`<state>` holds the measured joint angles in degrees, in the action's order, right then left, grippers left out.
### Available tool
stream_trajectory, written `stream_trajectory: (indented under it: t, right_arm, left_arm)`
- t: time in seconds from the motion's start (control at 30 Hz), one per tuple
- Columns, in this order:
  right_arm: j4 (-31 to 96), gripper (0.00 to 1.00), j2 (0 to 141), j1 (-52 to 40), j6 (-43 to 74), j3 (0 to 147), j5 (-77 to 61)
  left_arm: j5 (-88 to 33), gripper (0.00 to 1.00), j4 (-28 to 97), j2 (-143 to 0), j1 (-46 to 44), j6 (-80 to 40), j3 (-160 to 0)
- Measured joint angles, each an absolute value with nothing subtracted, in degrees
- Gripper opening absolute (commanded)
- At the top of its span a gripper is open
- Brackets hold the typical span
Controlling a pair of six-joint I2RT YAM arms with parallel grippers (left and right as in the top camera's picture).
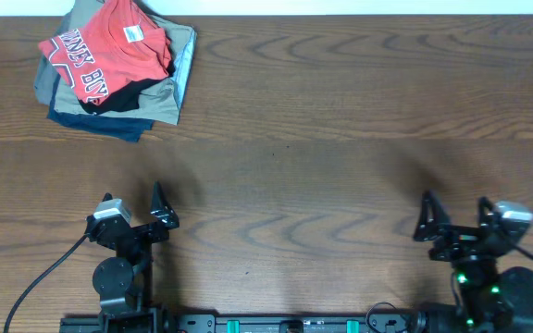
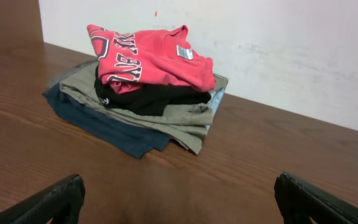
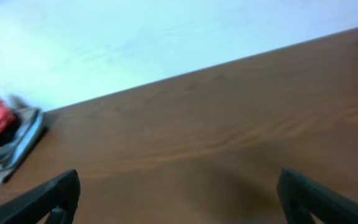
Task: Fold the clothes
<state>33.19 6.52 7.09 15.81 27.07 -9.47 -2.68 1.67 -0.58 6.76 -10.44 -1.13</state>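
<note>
The red T-shirt lies on top of a pile of folded clothes at the far left corner of the table. It is crumpled, not flat, with the white letters on the chest facing up and a small white neck tag showing. Directly under it in the pile is a black garment. Below that is a khaki one, and a navy one is at the bottom. A light blue edge shows at the right side of the pile. In the left wrist view the pile sits close to the white wall.

The left gripper is at the near edge of the table, well apart from the pile and almost straight in front of it. Its two fingers are spread wide and have hold of nothing. The right gripper is also at the near edge, far to the right of the pile. Its fingers are wide apart too, with nothing between them. Neither gripper touches any garment.
</note>
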Motion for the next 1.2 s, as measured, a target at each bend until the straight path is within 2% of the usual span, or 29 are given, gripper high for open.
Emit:
stream_trajectory:
  t: [0.17,0.57,1.2]
  right_arm:
    - [24.9,0.99,1.1,6.6,19.2,16.8,-11.1]
    - [4.5,0.99,0.7,5.0,23.0,2.5,-11.6]
    - [3.4,0.99,0.7,2.8,22.5,0.6,-10.3]
  left_arm:
    - [-2.7,0.98,1.7,-0.6,6.8,-10.4,-1.1]
    - [-2.7,0.98,1.7,-0.6,6.8,-10.4,-1.1]
    - [-2.7,0.98,1.7,-0.6,6.8,-10.4,-1.1]
